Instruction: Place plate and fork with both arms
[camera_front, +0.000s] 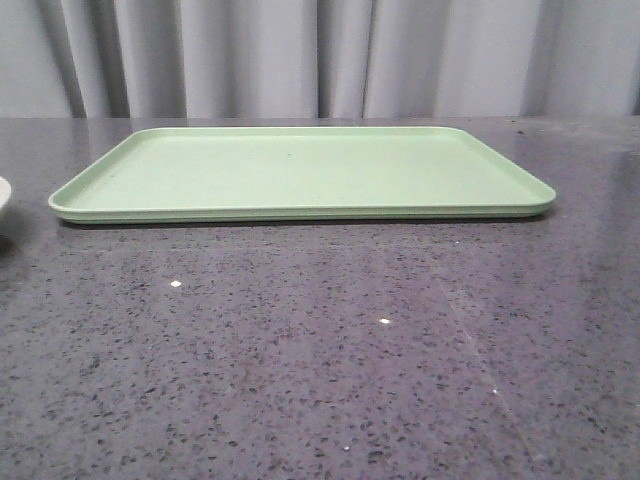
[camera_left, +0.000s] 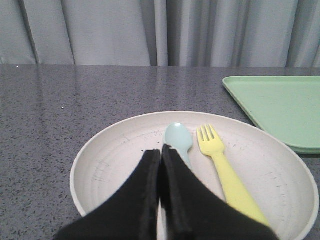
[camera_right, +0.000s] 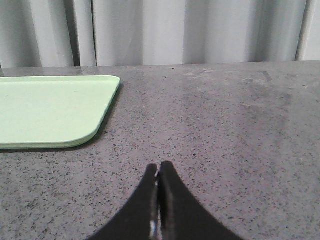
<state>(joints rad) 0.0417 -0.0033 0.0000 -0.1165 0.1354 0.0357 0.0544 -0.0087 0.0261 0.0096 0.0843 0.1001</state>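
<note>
The left end effector hides the light blue utensil handle (plate cropped).

1. Backdrop: pale grey curtain in vertical folds, spanning the full width behind the work surface.
2. Furniture: dark grey speckled stone-look table.
3. Lighting: soft, even; faint sheen on the tabletop.

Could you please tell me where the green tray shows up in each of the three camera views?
Front view: green tray spans the middle, lying flat on the table.
Left wrist view: its corner shows at the right edge, beside the plate.
Right wrist view: its corner is at the left edge.
Shared landmark: the grey curtain.
</note>
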